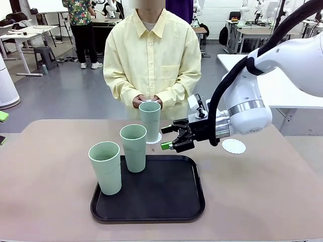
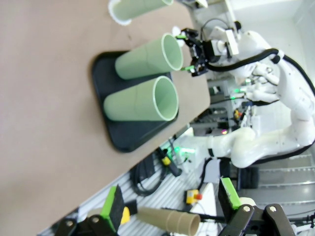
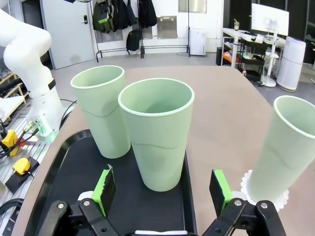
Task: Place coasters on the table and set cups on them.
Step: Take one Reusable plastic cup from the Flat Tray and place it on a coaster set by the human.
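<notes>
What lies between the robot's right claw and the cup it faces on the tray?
Only a bare strip of the black tray, in the right wrist view; the open right gripper faces that cup with nothing between.

Two cups (image 1: 133,147) stand in the tray (image 1: 166,201), a third cup (image 1: 150,120) behind on a coaster (image 1: 157,137).

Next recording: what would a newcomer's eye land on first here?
Three mint-green cups: two stand on the black tray, the third cup on a lacy white coaster just beyond it, in front of the person. The right gripper, jaws open, hangs beside the tray's farther cup, and a bare coaster lies on the table past that arm.
</notes>
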{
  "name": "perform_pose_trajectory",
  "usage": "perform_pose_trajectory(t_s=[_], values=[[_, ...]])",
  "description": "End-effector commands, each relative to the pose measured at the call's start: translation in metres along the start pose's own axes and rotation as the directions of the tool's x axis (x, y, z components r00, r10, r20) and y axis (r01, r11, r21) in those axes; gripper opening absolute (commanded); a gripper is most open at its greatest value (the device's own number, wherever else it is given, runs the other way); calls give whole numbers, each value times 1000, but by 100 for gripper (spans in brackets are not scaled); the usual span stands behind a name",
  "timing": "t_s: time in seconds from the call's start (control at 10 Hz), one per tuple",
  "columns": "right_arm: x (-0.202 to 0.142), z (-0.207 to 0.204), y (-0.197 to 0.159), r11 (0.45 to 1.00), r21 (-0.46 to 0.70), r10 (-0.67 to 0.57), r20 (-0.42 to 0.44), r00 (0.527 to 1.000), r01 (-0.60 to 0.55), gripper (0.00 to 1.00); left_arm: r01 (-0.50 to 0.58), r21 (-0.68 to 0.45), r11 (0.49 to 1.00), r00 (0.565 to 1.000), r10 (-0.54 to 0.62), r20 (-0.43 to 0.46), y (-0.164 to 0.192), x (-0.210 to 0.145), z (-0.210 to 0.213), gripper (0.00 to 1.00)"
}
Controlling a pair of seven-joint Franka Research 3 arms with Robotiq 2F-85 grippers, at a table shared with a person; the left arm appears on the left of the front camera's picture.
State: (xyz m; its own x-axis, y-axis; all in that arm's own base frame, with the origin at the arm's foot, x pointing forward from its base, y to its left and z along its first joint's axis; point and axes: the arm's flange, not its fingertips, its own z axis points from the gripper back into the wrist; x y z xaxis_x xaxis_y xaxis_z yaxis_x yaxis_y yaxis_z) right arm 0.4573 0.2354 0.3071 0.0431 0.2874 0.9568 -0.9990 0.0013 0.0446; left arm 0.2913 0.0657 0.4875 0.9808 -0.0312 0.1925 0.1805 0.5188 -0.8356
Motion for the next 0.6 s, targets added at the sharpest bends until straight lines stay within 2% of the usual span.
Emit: perform_pose_trajectory(t_s=[0.0, 0.5], values=[[-11, -11, -12, 1000, -3, 0, 42, 999, 0, 100, 20, -20, 1000, 1000, -20, 8, 1, 0, 0, 100], [-26, -41, -20, 999, 45, -10, 12, 1000, 10, 100, 20, -20, 1000, 1000, -20, 8, 1, 0, 0, 100]])
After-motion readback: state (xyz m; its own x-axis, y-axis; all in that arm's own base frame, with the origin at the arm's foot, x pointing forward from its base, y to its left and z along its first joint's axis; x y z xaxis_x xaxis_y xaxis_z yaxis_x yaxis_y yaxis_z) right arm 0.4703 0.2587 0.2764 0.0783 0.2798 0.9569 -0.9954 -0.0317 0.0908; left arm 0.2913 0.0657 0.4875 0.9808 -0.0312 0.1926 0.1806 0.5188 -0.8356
